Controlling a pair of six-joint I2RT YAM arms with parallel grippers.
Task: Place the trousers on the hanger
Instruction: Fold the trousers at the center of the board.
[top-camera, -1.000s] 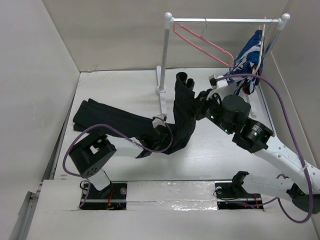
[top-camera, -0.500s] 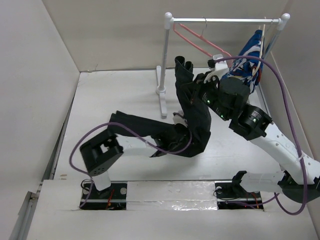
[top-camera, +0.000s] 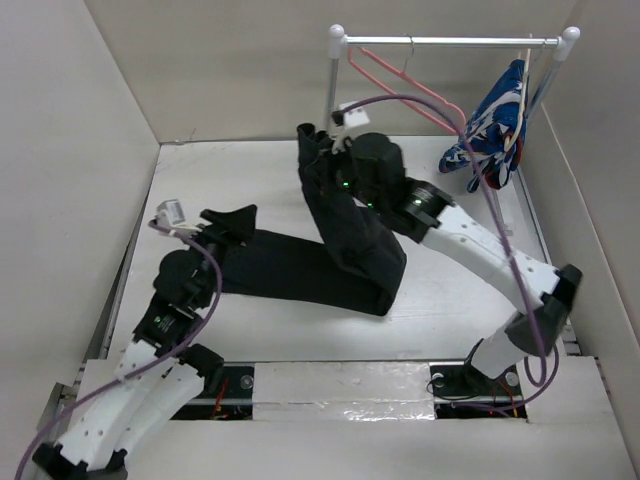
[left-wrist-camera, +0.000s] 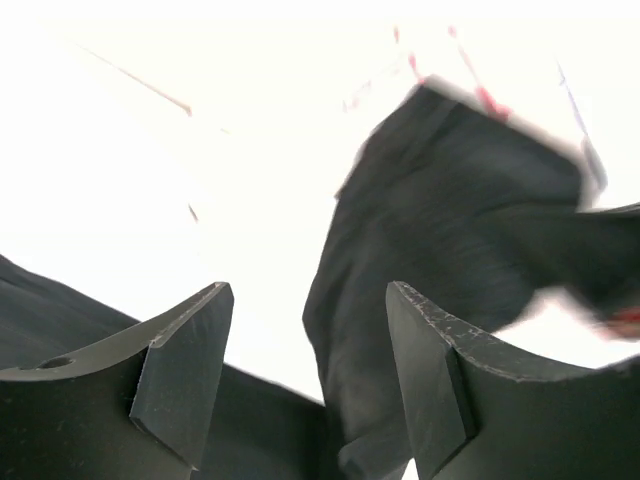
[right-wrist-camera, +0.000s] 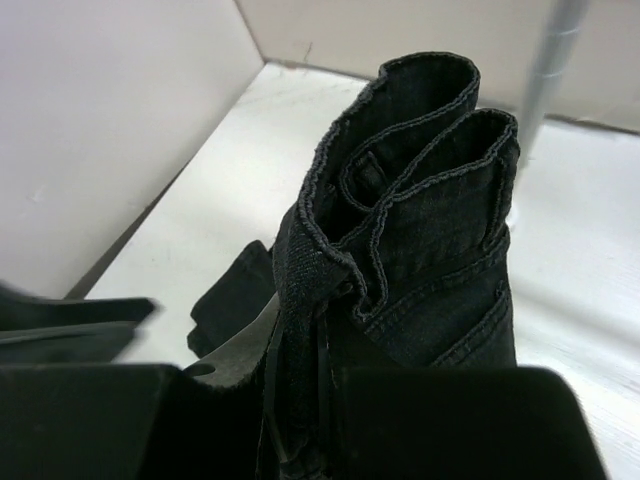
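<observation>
Half done at best: trousers (top-camera: 300, 270) lifted, not yet on hanger (top-camera: 374, 63).
Right gripper (top-camera: 325, 155) clamps one end; left gripper (left-wrist-camera: 310, 385) spread, empty.

1. The left gripper (left-wrist-camera: 308, 300) holds its two dark fingers (left-wrist-camera: 180, 365) spread wide apart.
2. Beyond them the trousers (left-wrist-camera: 440, 250) rise as a blurred black fold.
3. The bench (left-wrist-camera: 150, 180) behind is washed-out white; its edges cannot be made out.
</observation>
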